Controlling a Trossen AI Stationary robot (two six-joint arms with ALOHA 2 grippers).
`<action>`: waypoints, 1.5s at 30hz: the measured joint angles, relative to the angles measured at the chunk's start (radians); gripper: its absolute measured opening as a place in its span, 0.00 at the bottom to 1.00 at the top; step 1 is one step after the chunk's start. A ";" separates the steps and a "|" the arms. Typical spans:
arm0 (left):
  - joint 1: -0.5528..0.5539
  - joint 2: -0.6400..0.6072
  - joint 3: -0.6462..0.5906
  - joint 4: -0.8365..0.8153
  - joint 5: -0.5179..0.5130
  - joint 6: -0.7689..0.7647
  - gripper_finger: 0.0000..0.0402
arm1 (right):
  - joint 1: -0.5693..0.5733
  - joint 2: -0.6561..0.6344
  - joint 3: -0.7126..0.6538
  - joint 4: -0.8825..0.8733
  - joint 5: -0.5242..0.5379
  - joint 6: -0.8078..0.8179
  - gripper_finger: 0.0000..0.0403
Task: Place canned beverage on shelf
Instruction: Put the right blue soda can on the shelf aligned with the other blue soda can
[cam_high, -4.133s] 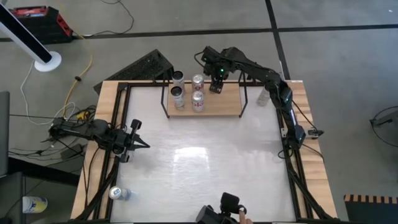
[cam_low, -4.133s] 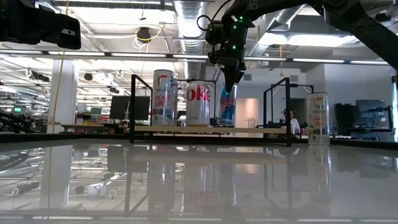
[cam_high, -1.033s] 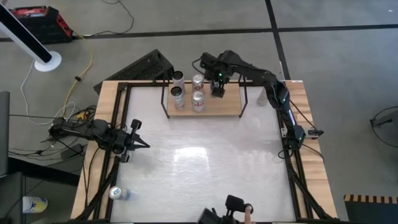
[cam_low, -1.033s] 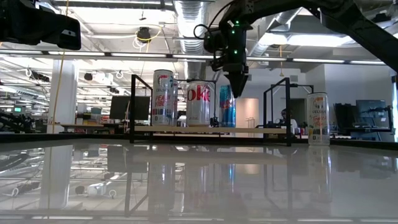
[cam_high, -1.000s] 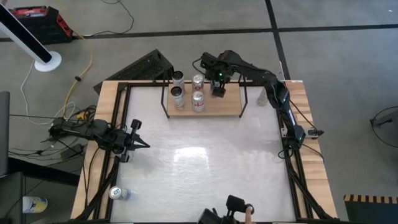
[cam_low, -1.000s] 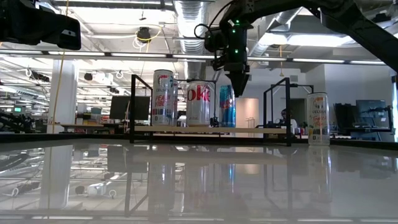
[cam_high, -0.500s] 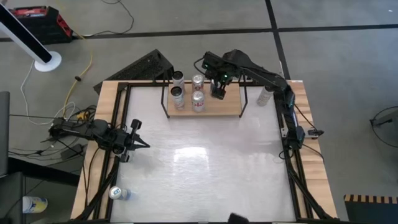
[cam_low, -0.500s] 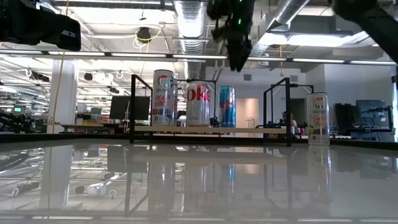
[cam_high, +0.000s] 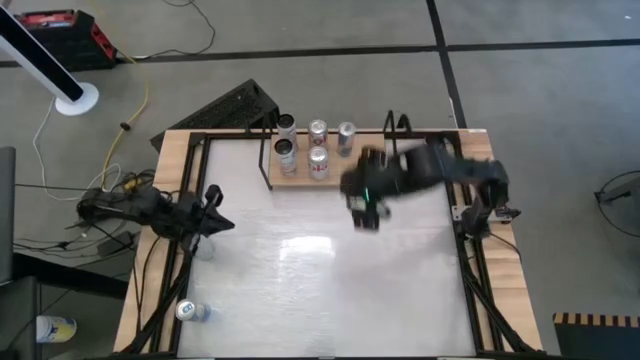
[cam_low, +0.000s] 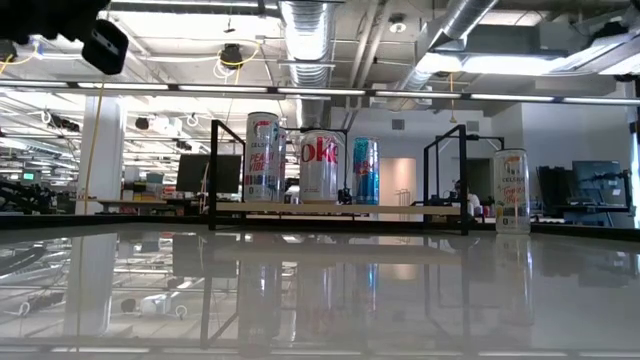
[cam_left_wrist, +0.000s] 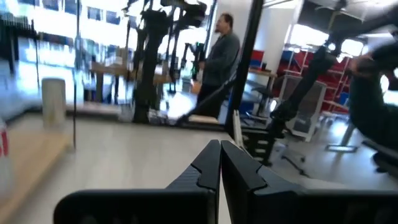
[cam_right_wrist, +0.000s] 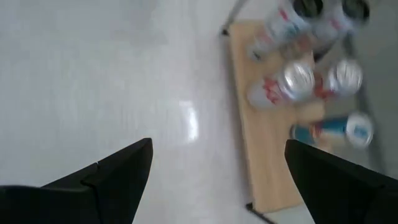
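Note:
The shelf, a light-wood board in a black wire frame, stands at the far side of the white table. Several cans stand upright on it, among them a blue can and a red-lettered one. My right gripper hangs open and blurred over the tabletop on the near side of the shelf, holding nothing. My left gripper is shut and empty at the table's left edge.
Another tall can stands on the table right of the shelf. One can stands at the near left corner. Wood strips and black rails edge the table. A person stands in the room beyond.
My right gripper has risen from above the blue can and swung fast toward the table's near side, out over the white tabletop. The blue can stays upright on the shelf. My left gripper has risen a little and rolled about its own axis.

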 joint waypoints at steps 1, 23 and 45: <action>-0.001 0.012 0.028 -0.037 -0.001 -0.040 0.00 | 0.059 0.003 -0.001 0.000 0.051 0.000 0.96; -0.668 1.056 0.971 -0.946 -0.220 -0.520 0.00 | 0.190 -0.374 -1.062 0.827 0.173 0.028 0.94; -0.879 1.341 1.013 -1.091 -0.094 -1.134 0.14 | 0.103 -0.390 -1.181 1.115 0.117 -0.172 0.94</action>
